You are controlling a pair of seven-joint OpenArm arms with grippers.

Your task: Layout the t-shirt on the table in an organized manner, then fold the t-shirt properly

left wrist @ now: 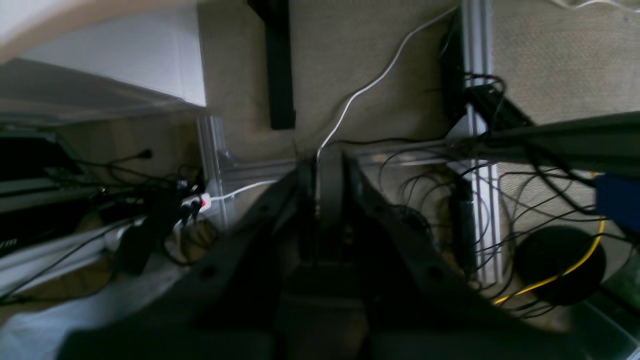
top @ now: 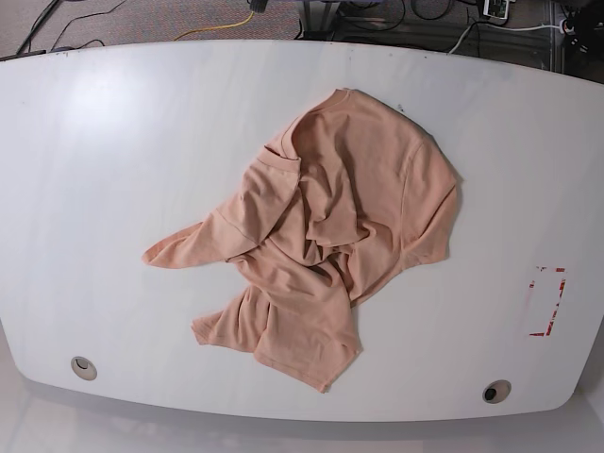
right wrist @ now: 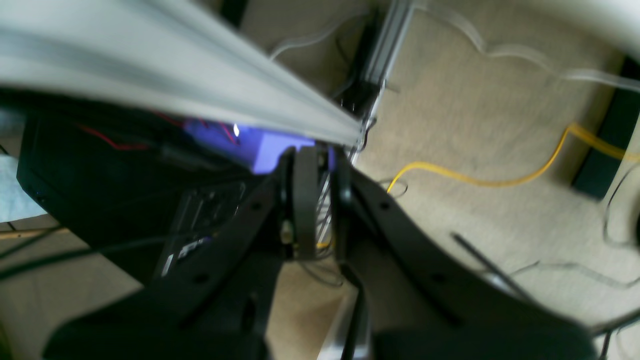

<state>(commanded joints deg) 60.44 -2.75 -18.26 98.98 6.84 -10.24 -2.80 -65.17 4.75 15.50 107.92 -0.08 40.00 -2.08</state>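
Just 1 crumpled t-shirt (top: pixel 321 236), 2 grommets (top: pixel 83 367), 1 red rectangle mark on table (top: pixel 113 170).

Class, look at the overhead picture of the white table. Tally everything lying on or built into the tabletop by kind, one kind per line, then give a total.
T-shirt, peach, crumpled: 1
Round grommets in the table: 2
Red tape rectangle mark: 1
Total: 4

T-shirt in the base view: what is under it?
The crumpled t-shirt lies directly on the white table. Whether anything sits beneath the fabric cannot be seen; its folds cover that area and parts of the shirt itself.
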